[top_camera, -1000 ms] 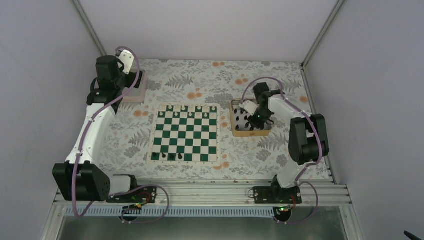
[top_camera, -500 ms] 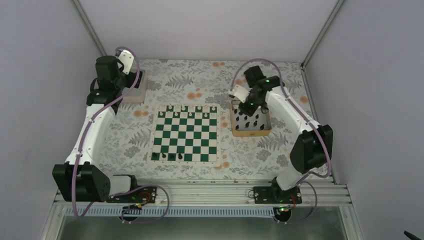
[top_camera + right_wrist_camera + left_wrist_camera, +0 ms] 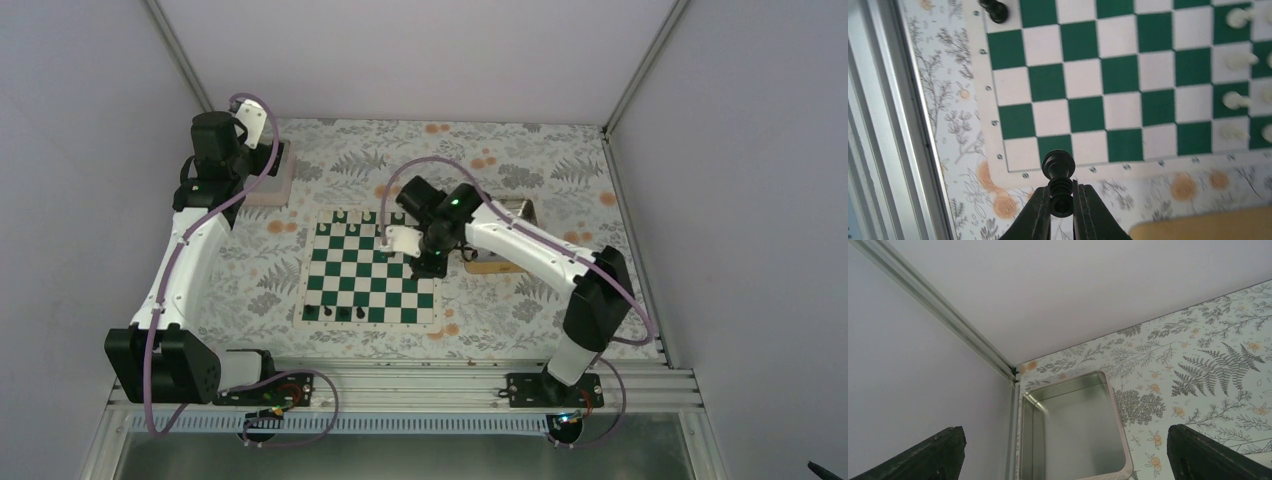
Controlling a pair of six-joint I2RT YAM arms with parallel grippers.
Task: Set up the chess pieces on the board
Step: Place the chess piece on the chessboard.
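1. the board (image 3: 370,265): lies flat on the table, a square mat of dark green and white squares inside a cream border.
2. black chess pieces (image 3: 345,313): stand upright in a short line along the near edge row, toward the left corner, each smaller than its square.
3. one more black piece (image 3: 1058,170): hangs over the board's edge, head pinched between the fingers of the right gripper (image 3: 1062,194), round base pointing outward.

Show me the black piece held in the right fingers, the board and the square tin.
black piece (image 3: 1058,167), right wrist view, on its round base.
board (image 3: 1119,75), right wrist view, on a bare green square.
square tin (image 3: 1078,435), left wrist view, on its bare floor.
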